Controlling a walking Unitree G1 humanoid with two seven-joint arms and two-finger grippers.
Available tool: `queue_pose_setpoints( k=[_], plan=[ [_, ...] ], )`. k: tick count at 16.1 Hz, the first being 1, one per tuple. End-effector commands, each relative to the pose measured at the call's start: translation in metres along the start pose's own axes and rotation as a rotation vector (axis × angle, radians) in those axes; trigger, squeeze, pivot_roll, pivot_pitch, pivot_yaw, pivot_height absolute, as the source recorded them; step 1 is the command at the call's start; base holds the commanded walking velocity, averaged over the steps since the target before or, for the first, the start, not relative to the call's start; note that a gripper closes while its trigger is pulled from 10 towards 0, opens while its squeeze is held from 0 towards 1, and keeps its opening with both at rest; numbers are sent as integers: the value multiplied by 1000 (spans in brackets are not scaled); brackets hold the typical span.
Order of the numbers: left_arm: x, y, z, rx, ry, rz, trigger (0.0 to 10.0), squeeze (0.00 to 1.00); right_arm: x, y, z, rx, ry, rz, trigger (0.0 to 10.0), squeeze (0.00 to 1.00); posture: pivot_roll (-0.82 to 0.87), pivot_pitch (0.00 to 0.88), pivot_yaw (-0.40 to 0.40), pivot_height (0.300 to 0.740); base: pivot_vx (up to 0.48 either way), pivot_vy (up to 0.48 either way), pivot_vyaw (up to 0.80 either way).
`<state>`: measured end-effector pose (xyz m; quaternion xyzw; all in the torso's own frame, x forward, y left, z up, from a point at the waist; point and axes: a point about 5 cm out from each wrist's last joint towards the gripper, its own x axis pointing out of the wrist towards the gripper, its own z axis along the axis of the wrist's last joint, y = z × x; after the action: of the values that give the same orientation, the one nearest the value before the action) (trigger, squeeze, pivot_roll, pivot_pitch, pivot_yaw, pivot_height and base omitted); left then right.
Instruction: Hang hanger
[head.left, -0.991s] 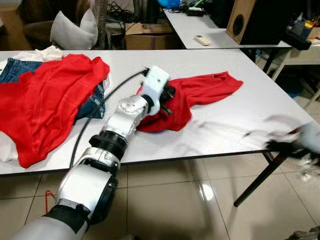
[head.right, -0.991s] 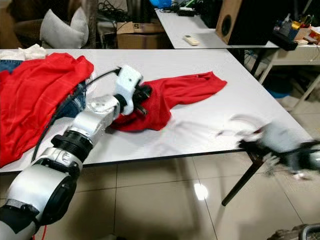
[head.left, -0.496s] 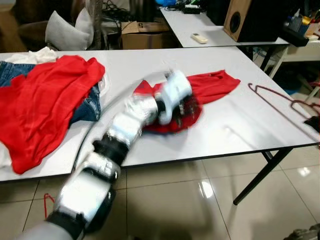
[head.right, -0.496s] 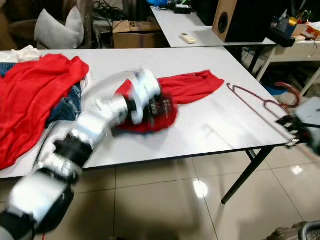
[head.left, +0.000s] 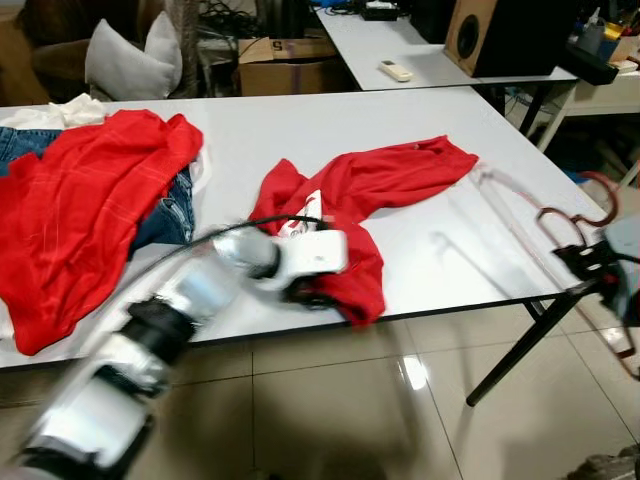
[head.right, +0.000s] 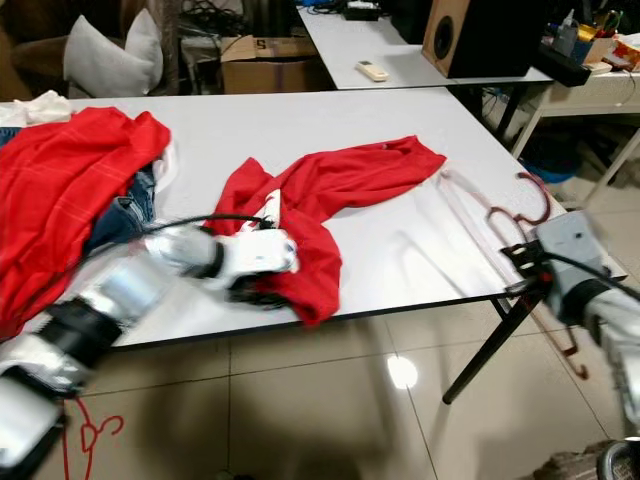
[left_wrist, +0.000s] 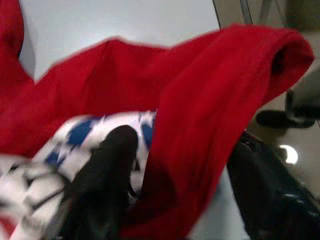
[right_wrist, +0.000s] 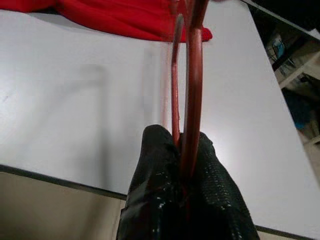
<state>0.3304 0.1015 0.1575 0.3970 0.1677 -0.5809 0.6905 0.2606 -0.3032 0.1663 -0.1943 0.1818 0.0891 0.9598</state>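
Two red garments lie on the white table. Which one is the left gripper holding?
The smaller red shirt at the table's middle, its near end draped over the front edge, pinched by the left gripper. The larger red garment lies untouched atop jeans.

Left hand (head.left: 312, 292) grips red shirt (head.left: 372, 195) — table (head.left: 300, 125) edge

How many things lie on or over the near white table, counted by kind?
Red garments: 2, the red shirt held by the left gripper and the red cloth on the pile.
Jeans: 1
Red wire hanger, in the right gripper: 1
White cloth, in the pile: at least 1
Total: at least 5
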Motion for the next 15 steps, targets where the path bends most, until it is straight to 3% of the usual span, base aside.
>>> queue_pose_setpoints(
  k=[1, 2, 3, 4, 5, 6, 7, 9, 10, 11, 13, 15],
  plan=[
    [-5, -1, 7, 12, -34, -19, 10000, 1000, 1, 5, 6, -10, -18, 8, 10000, 0, -143, 0, 13, 740, 0, 0, 0],
    [-15, -3, 7, -11, -67, -47, 10000, 1000, 2, 10, 8, -9, -28, 18, 10000, 0, -136, 0, 2, 740, 0, 0, 0],
    [-28, -2, 11, -85, -184, -55, 10000, 1000, 3, 15, 9, 1, -34, 20, 10000, 0, -134, 0, 1, 740, 0, 0, 0],
    [-32, 1, 13, -114, -229, -33, 10000, 1000, 4, 16, 9, 3, -35, 19, 10000, 0, -134, 0, 1, 740, 0, 0, 0],
    [-41, 11, 14, -180, -313, 51, 10000, 788, 4, 18, 10, 6, -36, 18, 10000, 0, -132, 0, 0, 740, 0, 0, 0],
    [-48, 26, 4, -320, -395, 217, 10000, 0, 6, 20, 10, 12, -39, 16, 10000, 0, -131, 0, -1, 740, 0, 0, 0],
    [-48, 31, -11, -393, -360, 320, 10000, 0, 6, 22, 11, 9, -42, 16, 10000, 0, -136, 0, 0, 740, 0, 0, 0],
    [-41, 33, -51, -472, -136, 563, 10000, 0, 8, 25, 15, 12, -67, -13, 10000, 0, -132, 0, -10, 740, 0, 0, 0],
    [-37, 32, -57, -476, -98, 588, 10000, 0, 9, 25, 16, 9, -75, -26, 10000, 0, -132, 0, -10, 740, 0, 0, 0],
    [-19, 25, -62, -519, -84, 587, 10000, 0, 11, 27, 22, 22, -104, -46, 10000, 0, -137, 0, -19, 740, 0, 0, 0],
    [21, 14, -54, -494, -89, 524, 10000, 0, 10, 34, 30, 92, -136, -34, 10000, 0, -164, 0, -27, 740, 0, 0, 0],
    [34, 13, -46, -503, -116, 501, 10000, 0, 8, 37, 32, 114, -148, -25, 10000, 0, -164, 0, -27, 740, 0, 0, 0]
  ],
)
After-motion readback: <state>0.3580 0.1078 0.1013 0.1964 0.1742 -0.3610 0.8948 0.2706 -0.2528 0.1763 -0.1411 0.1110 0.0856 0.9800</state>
